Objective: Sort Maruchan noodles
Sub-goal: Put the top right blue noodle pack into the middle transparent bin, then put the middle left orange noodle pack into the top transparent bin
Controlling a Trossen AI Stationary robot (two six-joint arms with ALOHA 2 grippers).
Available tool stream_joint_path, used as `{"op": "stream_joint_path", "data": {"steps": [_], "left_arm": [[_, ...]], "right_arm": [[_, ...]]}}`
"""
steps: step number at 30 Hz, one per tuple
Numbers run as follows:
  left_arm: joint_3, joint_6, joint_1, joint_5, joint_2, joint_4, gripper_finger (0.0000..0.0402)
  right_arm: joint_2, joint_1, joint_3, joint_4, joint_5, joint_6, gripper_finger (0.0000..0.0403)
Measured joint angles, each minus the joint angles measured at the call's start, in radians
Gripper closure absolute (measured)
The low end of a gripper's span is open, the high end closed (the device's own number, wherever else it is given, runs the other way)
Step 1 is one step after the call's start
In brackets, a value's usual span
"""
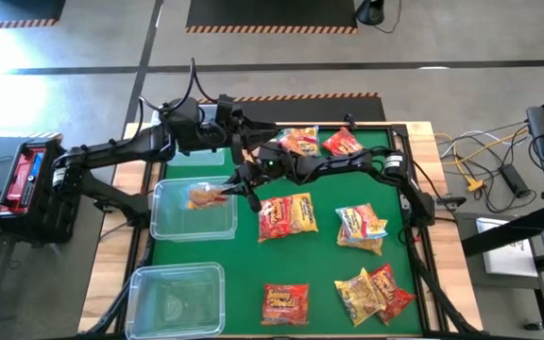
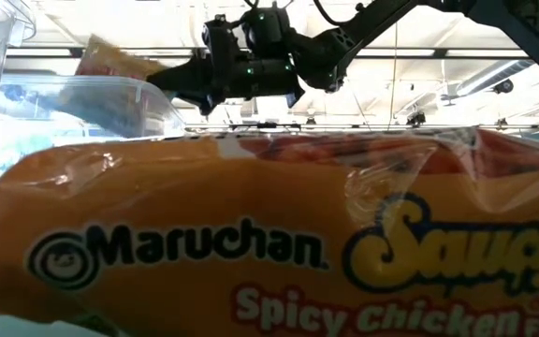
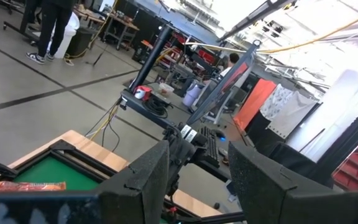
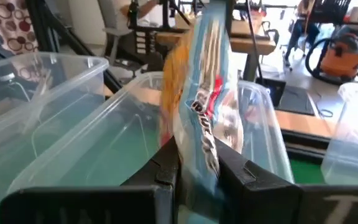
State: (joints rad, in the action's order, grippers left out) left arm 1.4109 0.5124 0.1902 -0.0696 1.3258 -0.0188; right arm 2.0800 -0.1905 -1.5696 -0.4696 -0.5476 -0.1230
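Packets (image 1: 287, 216) strewn on mat (image 1: 253, 255); bins (image 1: 178, 300) beside.

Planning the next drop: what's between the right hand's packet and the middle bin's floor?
Nothing: the packet hangs over the bare bin in the right wrist view.

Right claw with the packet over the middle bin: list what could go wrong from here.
1. The right claw pinches the orange-and-blue packet only by one end, edge-up; on release it may lean on the middle bin's wall instead of lying flat.
2. The packet hangs close to the bin's rim; it could catch there and tip outside.
3. The left claw waits nearby above the mat; the arms might brush when the right one withdraws.
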Motion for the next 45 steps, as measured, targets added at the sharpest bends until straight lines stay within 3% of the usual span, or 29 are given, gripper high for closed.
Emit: {"op": "stream_joint_path", "data": {"steps": [7,12,15,21,26,30,41,45], "left_arm": [[0.0,-0.003,0.0,0.0,0.0,-0.002,0.0251],[0.0,-0.008,0.0,0.0,0.0,-0.018,0.0251],[0.0,-0.024,0.0,0.001,0.0,-0.039,0.0251],[0.0,-0.062,0.0,0.002,0.0,-0.057,0.0251],[0.0,-0.092,0.0,0.001,0.0,-0.071,0.0251],[0.0,-0.121,0.0,0.001,0.0,-0.117,0.0251],[-0.079,-0.164,0.0,0.008,0.007,-0.229,0.0251],[-0.172,-0.155,0.001,0.009,0.014,-0.233,0.0251]], "right_arm": [[-0.002,0.001,0.001,0.001,0.0,0.026,0.0285],[-0.064,-0.025,-0.001,0.054,-0.002,0.184,0.0265],[-0.135,-0.059,-0.007,0.224,0.002,0.224,0.0266],[-0.305,-0.123,-0.007,0.692,0.011,0.156,0.0281],[-0.439,-0.143,-0.005,1.065,0.149,0.106,0.0282],[-0.549,-0.142,0.021,1.24,0.261,0.141,0.0282],[-0.781,-0.091,0.332,1.301,0.288,0.583,0.0282],[-0.824,-0.042,0.45,1.16,0.287,0.746,0.0282]]}}
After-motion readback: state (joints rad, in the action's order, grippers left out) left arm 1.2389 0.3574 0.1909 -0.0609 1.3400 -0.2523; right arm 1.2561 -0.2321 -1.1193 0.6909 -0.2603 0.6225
